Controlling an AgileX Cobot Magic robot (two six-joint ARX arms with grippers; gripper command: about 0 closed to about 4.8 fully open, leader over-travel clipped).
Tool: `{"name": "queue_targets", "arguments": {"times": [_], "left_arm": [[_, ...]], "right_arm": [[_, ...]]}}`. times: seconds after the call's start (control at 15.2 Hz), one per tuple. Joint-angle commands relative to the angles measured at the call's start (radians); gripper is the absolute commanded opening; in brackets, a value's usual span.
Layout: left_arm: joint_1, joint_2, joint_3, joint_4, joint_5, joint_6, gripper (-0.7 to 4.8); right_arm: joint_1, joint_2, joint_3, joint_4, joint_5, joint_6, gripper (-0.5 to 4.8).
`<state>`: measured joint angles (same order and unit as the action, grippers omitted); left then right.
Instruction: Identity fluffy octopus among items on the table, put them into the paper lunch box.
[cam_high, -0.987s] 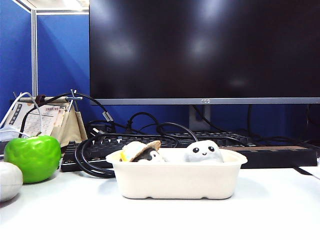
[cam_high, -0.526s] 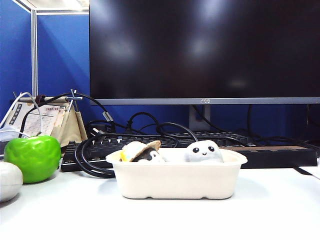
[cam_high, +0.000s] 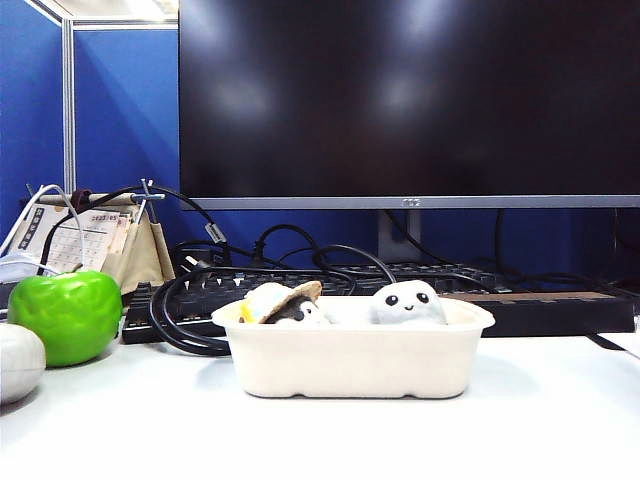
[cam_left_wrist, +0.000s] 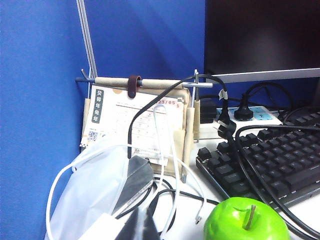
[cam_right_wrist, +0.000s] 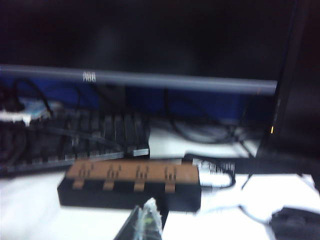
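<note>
Low frontal exterior; both wrists face the monitor (cam_high: 400, 100).

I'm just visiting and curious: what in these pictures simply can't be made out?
- Exterior view: the fluffy octopus shows only its head; the paper lunch box wall hides its tentacles.
- Exterior view: the straw-hatted plush is likewise half hidden by the wall.
- Exterior view: the white object is cut off by the edge.
- Right wrist view: blurred; the label is unreadable.
- Neither claw shows clearly in any view.

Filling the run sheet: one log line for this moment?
octopus: in lunch box | left gripper: shut, away | right gripper: shut, away
</note>
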<state>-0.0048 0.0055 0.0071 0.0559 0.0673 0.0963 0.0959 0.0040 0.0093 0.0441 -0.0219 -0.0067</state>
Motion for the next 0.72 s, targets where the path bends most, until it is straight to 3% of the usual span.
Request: {"name": "queue_targets", "arguments": {"times": [0.07, 0.72], "left_arm": [[0.001, -0.002, 0.000, 0.009, 0.000, 0.000, -0.05], [0.001, -0.002, 0.000, 0.009, 0.000, 0.000, -0.05]], "right_arm": [[0.000, -0.003, -0.001, 0.040, 0.004, -0.002, -0.01], [0.000, -0.003, -0.001, 0.027, 0.000, 0.007, -0.01]]}}
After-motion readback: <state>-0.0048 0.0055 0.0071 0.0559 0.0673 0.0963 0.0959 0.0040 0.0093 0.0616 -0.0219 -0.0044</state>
